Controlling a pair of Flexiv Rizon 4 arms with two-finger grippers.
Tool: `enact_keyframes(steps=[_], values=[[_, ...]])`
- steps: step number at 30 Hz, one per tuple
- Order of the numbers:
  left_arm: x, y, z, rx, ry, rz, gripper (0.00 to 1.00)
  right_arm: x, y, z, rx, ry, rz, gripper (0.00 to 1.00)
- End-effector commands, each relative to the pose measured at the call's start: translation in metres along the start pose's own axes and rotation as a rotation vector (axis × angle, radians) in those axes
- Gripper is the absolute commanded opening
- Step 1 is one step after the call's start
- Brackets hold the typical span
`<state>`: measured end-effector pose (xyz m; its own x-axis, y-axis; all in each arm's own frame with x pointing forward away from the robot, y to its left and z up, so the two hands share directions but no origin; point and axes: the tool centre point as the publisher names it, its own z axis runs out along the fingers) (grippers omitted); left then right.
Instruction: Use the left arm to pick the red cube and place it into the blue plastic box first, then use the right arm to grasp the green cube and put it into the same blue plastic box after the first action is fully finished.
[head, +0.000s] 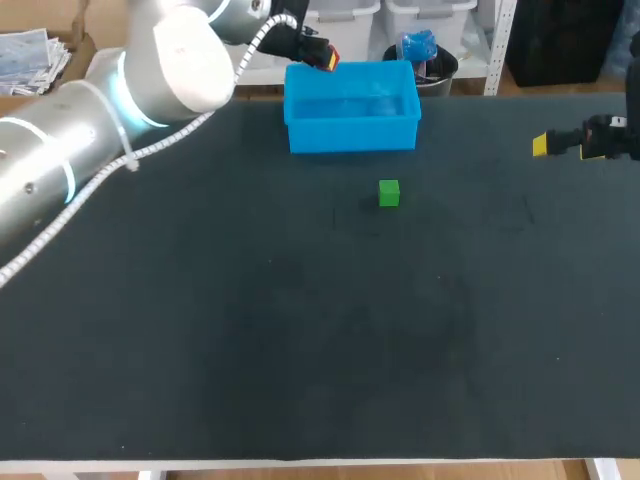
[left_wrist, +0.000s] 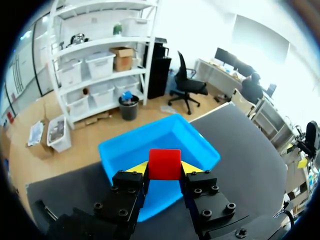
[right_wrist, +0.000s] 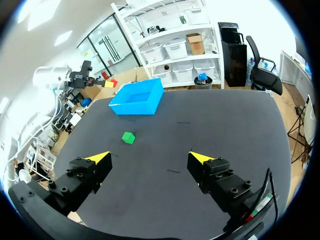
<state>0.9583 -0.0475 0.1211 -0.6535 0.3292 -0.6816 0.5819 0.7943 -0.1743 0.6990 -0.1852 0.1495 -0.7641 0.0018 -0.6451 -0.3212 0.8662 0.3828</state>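
Observation:
My left gripper (left_wrist: 164, 169) is shut on the red cube (left_wrist: 164, 163), held in the air above the far left part of the blue plastic box (left_wrist: 150, 150). In the head view the left gripper (head: 325, 57) hangs over the left rim of the blue box (head: 352, 125) with the red cube (head: 331, 58) between its tips. The green cube (head: 389, 192) sits on the dark table a little in front of the box. My right gripper (right_wrist: 150, 157) is open and empty, far to the right of the green cube (right_wrist: 128, 137); it shows at the head view's right edge (head: 545, 145).
The black table mat (head: 320, 340) spreads wide in front of the green cube. A white table edge (head: 300, 466) runs along the near side. The blue box (right_wrist: 136, 99) stands at the table's far edge.

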Motion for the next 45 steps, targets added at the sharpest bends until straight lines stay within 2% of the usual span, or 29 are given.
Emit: enact_keyframes(steps=[1,13,21,26,36,38,39,40,41,45], values=[[-0.007,0.005,0.018,0.008,0.013,0.002,0.00,0.000,0.000,0.001,0.002,0.001,0.000,1.00],[0.005,0.013,0.046,0.019,0.047,-0.018,0.00,0.000,0.000,0.001,0.002,0.001,0.000,1.00],[0.021,0.016,0.066,0.014,0.097,-0.040,0.00,0.000,0.000,0.001,0.002,0.001,0.000,1.00],[0.030,0.020,0.071,-0.004,0.128,-0.072,0.00,0.000,0.000,0.001,0.002,0.001,0.000,1.00],[0.033,0.023,0.074,-0.030,0.173,-0.080,0.00,0.000,0.000,0.001,0.002,0.001,0.000,1.00],[0.032,0.023,0.074,-0.033,0.179,-0.077,0.37,0.000,0.000,0.001,0.002,0.001,0.000,1.00],[0.032,0.023,0.075,-0.033,0.180,-0.075,0.76,0.000,0.000,0.001,0.002,0.001,0.000,1.00],[0.032,0.022,0.075,-0.030,0.186,-0.078,0.95,0.000,0.000,0.001,0.002,0.001,0.000,1.00],[0.032,0.022,0.074,-0.026,0.194,-0.089,1.00,0.000,0.000,0.001,0.002,0.001,0.000,1.00],[0.031,0.020,0.074,-0.028,0.196,-0.092,1.00,0.000,0.000,0.001,0.002,0.001,0.000,1.00]])
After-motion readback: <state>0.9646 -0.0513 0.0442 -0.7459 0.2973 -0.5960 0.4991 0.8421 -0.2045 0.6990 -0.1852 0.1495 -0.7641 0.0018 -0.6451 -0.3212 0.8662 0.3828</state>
